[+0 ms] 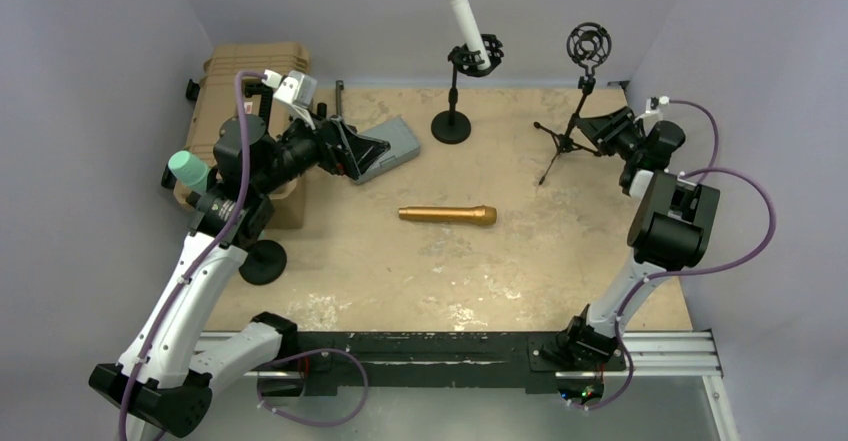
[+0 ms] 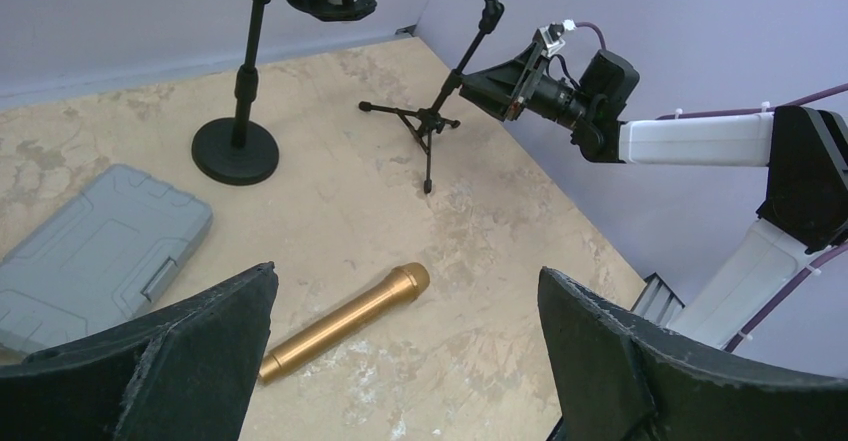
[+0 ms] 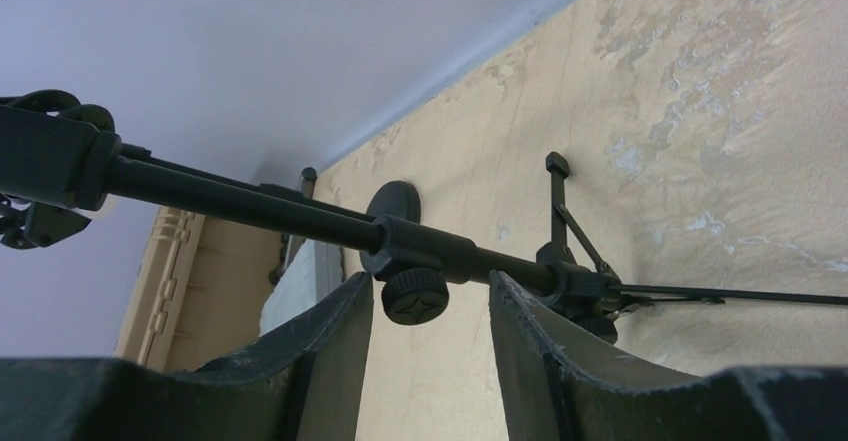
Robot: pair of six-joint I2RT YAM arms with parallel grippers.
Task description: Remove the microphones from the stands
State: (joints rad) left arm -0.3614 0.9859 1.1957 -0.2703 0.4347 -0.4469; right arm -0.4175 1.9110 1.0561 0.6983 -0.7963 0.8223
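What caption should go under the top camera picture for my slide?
A gold microphone lies on the table; a white microphone sits in the round-base stand.

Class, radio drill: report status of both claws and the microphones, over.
Left claw open, empty, near the grey case. Right claw open, at tripod stand pole. White microphone still in round-base stand; gold microphone flat on table. Nothing blocking.

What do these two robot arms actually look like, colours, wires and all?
The left arm and right arm mix white tube-like links with chunky black joint housings, and purple cables loop along the outside of each. The left gripper and right gripper each have two matte black, wedge-shaped fingers with rough edges.
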